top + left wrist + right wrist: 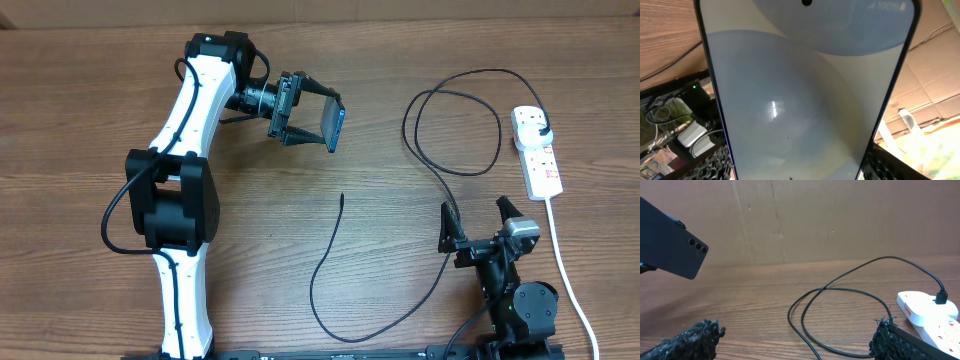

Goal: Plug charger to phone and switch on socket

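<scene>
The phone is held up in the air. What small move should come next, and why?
Probably the right pincer, open and empty, should reach left toward the charger's free tip lying on the table: the left pincer holds the phone in the air, and the plug sits in the socket already.

The table (80,100) looks like matt, grained wood, the phone (805,100) has a glossy glass face, the socket (537,150) is smooth white plastic, and the charger (888,257) is matt black.

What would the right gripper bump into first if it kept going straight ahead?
Likely the cardboard wall, if the right gripper passes above the charger cable looped on the table just ahead. The gripper's height is unclear.
</scene>
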Controlling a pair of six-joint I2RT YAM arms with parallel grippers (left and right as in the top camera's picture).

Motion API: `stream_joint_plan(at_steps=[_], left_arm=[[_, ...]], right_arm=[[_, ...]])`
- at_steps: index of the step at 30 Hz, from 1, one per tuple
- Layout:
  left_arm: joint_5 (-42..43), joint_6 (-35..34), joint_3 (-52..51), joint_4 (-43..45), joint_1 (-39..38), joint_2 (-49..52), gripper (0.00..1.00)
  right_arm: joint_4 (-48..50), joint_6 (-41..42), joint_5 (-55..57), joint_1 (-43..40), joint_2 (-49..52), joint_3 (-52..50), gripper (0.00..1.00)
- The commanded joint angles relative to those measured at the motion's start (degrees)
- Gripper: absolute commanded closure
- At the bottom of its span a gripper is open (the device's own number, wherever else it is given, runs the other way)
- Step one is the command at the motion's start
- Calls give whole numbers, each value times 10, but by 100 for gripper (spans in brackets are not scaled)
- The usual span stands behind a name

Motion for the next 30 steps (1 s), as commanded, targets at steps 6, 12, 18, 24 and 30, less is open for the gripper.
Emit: stream_joint_plan(at_steps=[6, 12, 18, 24, 30], left_arm=[[41, 18, 17, -2, -3, 1, 96], [41, 22, 17, -2, -3, 1, 96], [41, 23, 17, -2, 0, 1, 96], [41, 28, 17, -2, 9, 1, 96], [41, 40, 17, -15, 15, 1, 96]], right_arm=[[3, -2, 6, 3, -5, -6, 0], [3, -2, 6, 3, -5, -6, 0], [3, -2, 6, 3, -5, -6, 0], [3, -2, 6, 3, -5, -6, 0], [3, -2, 6, 3, -5, -6, 0]])
